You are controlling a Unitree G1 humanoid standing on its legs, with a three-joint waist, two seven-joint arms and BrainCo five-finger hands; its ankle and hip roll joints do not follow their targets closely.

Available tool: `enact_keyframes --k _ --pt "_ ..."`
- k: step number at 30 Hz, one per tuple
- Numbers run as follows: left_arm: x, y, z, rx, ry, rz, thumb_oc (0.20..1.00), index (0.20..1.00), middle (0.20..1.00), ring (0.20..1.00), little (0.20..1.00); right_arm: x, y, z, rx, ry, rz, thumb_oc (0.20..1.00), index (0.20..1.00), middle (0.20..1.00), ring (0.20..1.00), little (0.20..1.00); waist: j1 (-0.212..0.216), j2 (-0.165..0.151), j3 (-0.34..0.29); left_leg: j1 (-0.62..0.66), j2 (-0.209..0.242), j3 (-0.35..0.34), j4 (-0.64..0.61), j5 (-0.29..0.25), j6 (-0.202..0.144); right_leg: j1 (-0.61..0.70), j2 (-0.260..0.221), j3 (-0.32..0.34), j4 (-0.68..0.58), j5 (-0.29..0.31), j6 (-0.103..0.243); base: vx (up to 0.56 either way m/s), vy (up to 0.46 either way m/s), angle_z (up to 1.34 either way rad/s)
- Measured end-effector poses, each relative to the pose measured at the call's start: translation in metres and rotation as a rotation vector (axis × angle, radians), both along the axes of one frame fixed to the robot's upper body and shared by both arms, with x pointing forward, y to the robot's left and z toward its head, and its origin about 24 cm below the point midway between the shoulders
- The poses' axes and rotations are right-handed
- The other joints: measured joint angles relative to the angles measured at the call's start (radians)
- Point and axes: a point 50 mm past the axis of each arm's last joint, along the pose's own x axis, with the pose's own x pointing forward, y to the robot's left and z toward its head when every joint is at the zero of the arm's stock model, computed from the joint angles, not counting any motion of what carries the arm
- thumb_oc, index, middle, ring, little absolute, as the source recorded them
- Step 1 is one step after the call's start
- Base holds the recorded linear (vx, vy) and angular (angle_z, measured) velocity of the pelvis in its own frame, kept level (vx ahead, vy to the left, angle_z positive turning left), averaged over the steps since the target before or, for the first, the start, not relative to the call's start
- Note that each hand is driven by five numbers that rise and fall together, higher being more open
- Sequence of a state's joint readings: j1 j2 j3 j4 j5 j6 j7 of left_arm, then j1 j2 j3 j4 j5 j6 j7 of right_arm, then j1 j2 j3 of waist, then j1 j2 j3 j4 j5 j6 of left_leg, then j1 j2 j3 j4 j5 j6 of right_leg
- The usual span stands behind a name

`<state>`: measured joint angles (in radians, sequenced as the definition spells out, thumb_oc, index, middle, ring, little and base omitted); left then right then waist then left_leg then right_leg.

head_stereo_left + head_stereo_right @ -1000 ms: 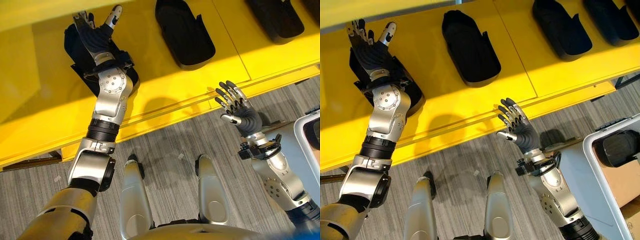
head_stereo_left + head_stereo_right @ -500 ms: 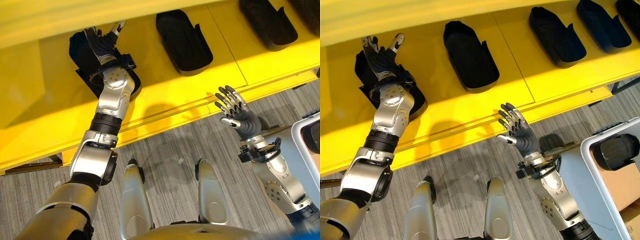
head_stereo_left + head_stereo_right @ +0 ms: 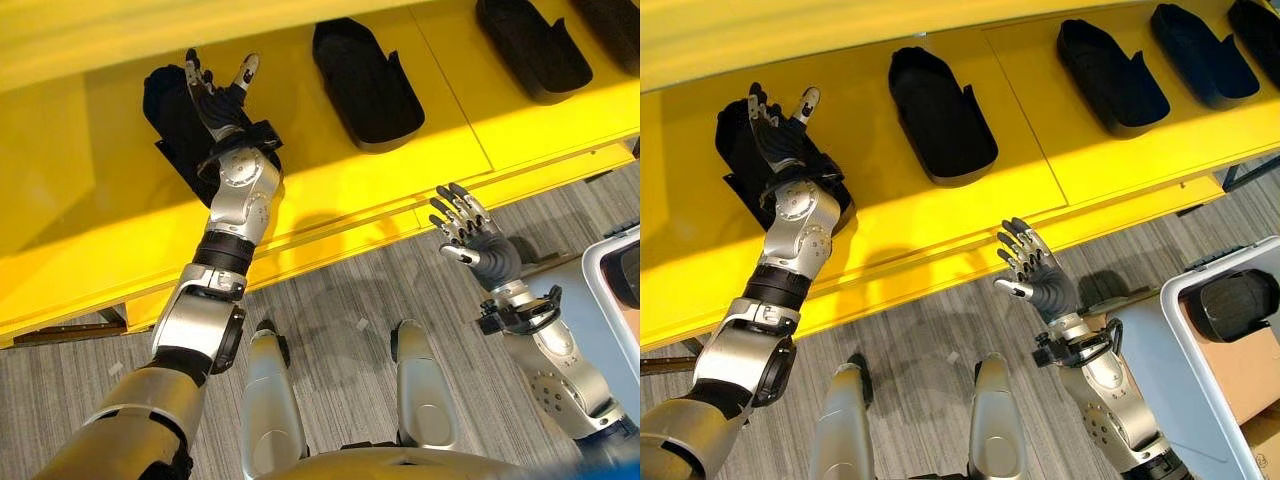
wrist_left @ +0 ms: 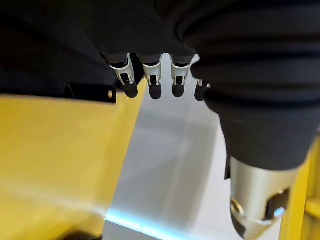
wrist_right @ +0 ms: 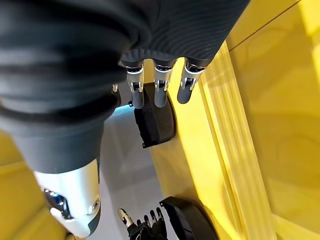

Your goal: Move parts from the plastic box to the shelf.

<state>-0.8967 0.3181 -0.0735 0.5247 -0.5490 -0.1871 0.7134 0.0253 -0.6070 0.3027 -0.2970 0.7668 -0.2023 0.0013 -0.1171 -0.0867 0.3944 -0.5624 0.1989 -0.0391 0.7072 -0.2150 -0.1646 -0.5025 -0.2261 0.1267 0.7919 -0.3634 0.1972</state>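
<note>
A black moulded part (image 3: 172,112) lies at the left end of the yellow shelf (image 3: 330,175). My left hand (image 3: 217,96) is above its near right side, open with fingers and thumb spread straight; I cannot tell whether it touches the part. The left wrist view shows straight fingers (image 4: 150,80) over the yellow shelf (image 4: 50,150). My right hand (image 3: 1037,276) hovers open and empty over the floor, just in front of the shelf's front edge. Its fingers (image 5: 159,86) show straight in the right wrist view.
More black parts (image 3: 940,115) (image 3: 1110,75) (image 3: 1200,48) lie in a row along the shelf to the right. The white plastic box (image 3: 1180,300) stands at the lower right with a black part (image 3: 1240,300) inside. Grey striped floor lies below the shelf.
My left hand has drawn back a little toward the shelf's front, off the far end of the black part, which stays put. The right hand moved slightly sideways. The view shifted a bit.
</note>
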Motion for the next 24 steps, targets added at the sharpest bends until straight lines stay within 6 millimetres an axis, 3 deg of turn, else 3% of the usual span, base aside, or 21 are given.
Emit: enact_keyframes --k 9,17,24 --pt "-0.015 0.014 0.006 0.001 -0.065 0.092 1.000 1.000 1.000 1.000 1.000 0.004 0.002 0.006 0.005 -0.021 0.010 1.000 1.000 1.000 1.000 1.000 0.005 -0.016 0.015 0.000 0.000 -0.005 -0.005 0.002 0.003 -0.001 0.001 -0.004 0.006 -0.004 -0.002 0.00 0.000 0.00" --pt "-0.015 0.018 0.005 0.033 -0.049 0.131 1.000 1.000 1.000 1.000 1.000 0.003 0.005 0.004 0.007 -0.014 0.020 1.000 1.000 1.000 1.000 1.000 0.008 -0.021 0.020 -0.008 0.000 -0.005 -0.002 0.004 0.000 -0.009 0.001 -0.004 0.008 -0.005 -0.002 0.00 0.000 0.00" --pt "-0.003 0.010 -0.021 0.070 0.083 0.086 1.000 1.000 1.000 1.000 1.000 0.002 0.004 0.001 0.031 0.008 0.020 1.000 1.000 1.000 1.000 1.000 -0.006 -0.025 0.023 -0.014 0.001 -0.004 0.011 -0.008 0.005 -0.016 0.001 -0.003 0.012 -0.006 -0.002 0.00 0.003 -0.01"
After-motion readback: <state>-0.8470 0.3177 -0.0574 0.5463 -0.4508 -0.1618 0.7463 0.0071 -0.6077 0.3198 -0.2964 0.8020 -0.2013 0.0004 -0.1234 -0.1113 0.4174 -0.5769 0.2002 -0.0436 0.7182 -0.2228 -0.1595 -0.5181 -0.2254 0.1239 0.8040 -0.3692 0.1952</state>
